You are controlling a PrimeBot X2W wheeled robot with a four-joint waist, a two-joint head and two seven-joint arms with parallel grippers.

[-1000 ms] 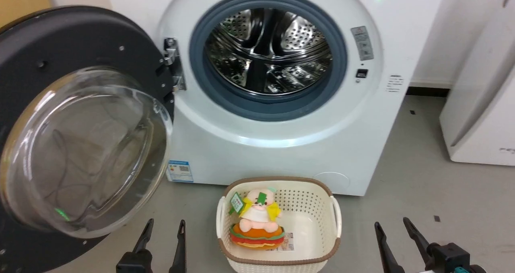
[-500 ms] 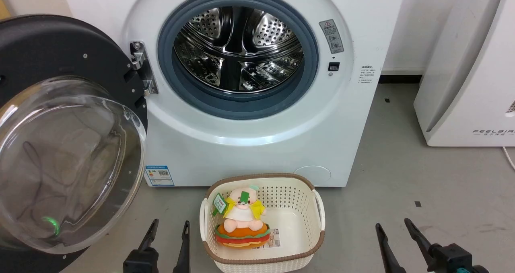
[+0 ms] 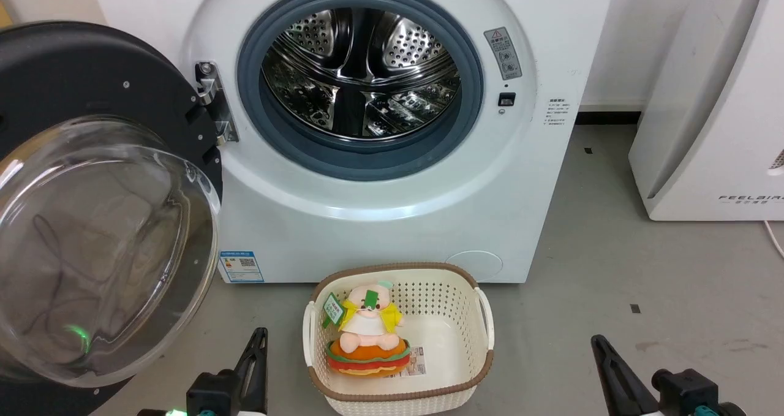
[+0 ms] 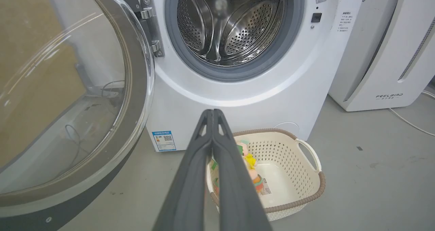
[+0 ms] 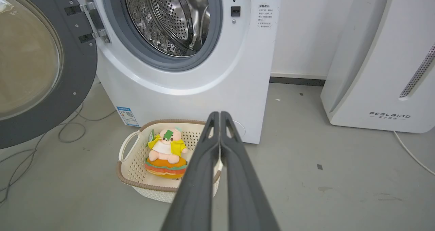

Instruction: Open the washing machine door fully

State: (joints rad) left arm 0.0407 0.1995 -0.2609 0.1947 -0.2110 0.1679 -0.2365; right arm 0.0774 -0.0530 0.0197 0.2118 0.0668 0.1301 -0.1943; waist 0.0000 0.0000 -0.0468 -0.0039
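Grey floor (image 3: 612,269) runs up to the washer (image 3: 367,220). Its door (image 3: 104,220) hangs swung wide on the hinge (image 3: 211,103) at the left, with the glass bowl facing out and the drum (image 3: 361,79) fully exposed. By my reading the opening is done or nearly so, with at most a last outward nudge left. The left gripper (image 3: 262,335) and right gripper (image 3: 598,342) sit low on either side of the basket (image 3: 441,269), fingers pressed together, holding and touching nothing.

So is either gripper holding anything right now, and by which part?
Nothing is held. The left gripper and the right gripper are both shut with fingers pressed together on nothing, clear of the washing machine door.
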